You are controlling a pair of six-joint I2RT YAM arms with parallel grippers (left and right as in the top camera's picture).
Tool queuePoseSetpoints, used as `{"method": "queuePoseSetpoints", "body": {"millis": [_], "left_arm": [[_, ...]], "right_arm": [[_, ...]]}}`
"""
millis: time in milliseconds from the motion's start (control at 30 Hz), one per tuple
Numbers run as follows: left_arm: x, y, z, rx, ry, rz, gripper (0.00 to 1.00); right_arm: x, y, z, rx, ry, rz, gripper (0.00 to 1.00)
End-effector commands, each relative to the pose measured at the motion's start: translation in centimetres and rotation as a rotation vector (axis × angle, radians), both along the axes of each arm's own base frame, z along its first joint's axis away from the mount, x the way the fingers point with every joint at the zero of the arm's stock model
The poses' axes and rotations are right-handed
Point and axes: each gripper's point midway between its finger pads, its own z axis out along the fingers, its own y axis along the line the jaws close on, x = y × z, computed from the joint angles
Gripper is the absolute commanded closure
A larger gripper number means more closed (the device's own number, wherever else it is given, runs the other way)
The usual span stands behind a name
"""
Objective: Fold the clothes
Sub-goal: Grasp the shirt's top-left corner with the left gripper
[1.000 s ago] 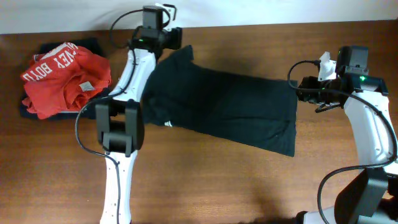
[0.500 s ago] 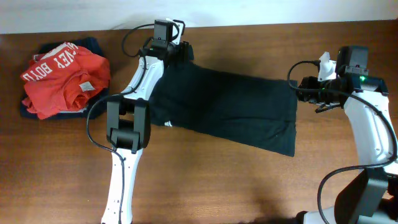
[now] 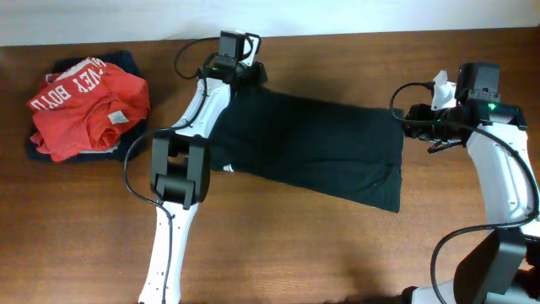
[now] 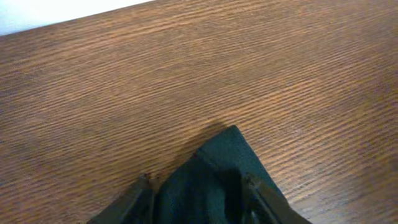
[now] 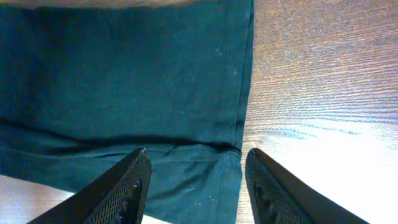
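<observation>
The black garment lies spread flat on the wooden table, middle of the overhead frame. Its long axis runs from upper left to lower right, slightly tilted, with the narrow sleeve-like end at upper left and a straight edge at the right. A small white tag shows at its lower left edge. The left arm crosses the garment's left side and hides that edge. The left gripper sits over the upper left corner. In the left wrist view only its fingertips show, cut off by the bottom of the frame, and the jaws of the left gripper stand apart with a pointed corner of cloth between them; whether they pinch it cannot be told. The right gripper is at the garment's right edge. In its wrist view the right gripper is part open and holds nothing, with the cloth's edge running up the frame beyond it. An orange-red shirt lies on a navy garment at upper left, well apart.
</observation>
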Motion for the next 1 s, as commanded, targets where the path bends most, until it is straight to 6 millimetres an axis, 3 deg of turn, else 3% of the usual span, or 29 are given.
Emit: {"method": "queuePoseSetpoints", "body": {"millis": [0, 200, 333, 633, 700, 833, 967], "left_arm": [[-0.4, -0.4, -1.8, 0.011, 0.027, -0.018, 0.61], [0.0, 0.6, -1.7, 0.049, 0.013, 0.021, 0.98], [1.0, 1.5, 0.6, 0.06, -0.02, 0.05, 0.99], [2.2, 2.6, 10.8, 0.044, -0.109, 0.082, 0.99], [1.9, 2.8, 12.1, 0.045, -0.113, 0.084, 0.99], [1.0, 2.9, 13.3, 0.045, -0.089, 0.088, 1.0], [-0.2, 3.2, 12.0, 0.062, -0.018, 0.091, 0.99]], "right_arm": [[0.3, -0.2, 0.2, -0.001, -0.008, 0.005, 0.47], [0.3, -0.2, 0.2, -0.001, -0.01, 0.005, 0.47], [0.4, -0.3, 0.3, -0.003, -0.016, 0.005, 0.47], [1.7, -0.6, -0.9, -0.005, -0.026, 0.005, 0.47], [2.2, -0.7, -1.4, -0.005, -0.026, 0.005, 0.47], [3.7, -1.0, -3.0, -0.005, -0.036, 0.006, 0.47], [5.5, -1.3, -4.8, -0.005, -0.056, 0.008, 0.48]]}}
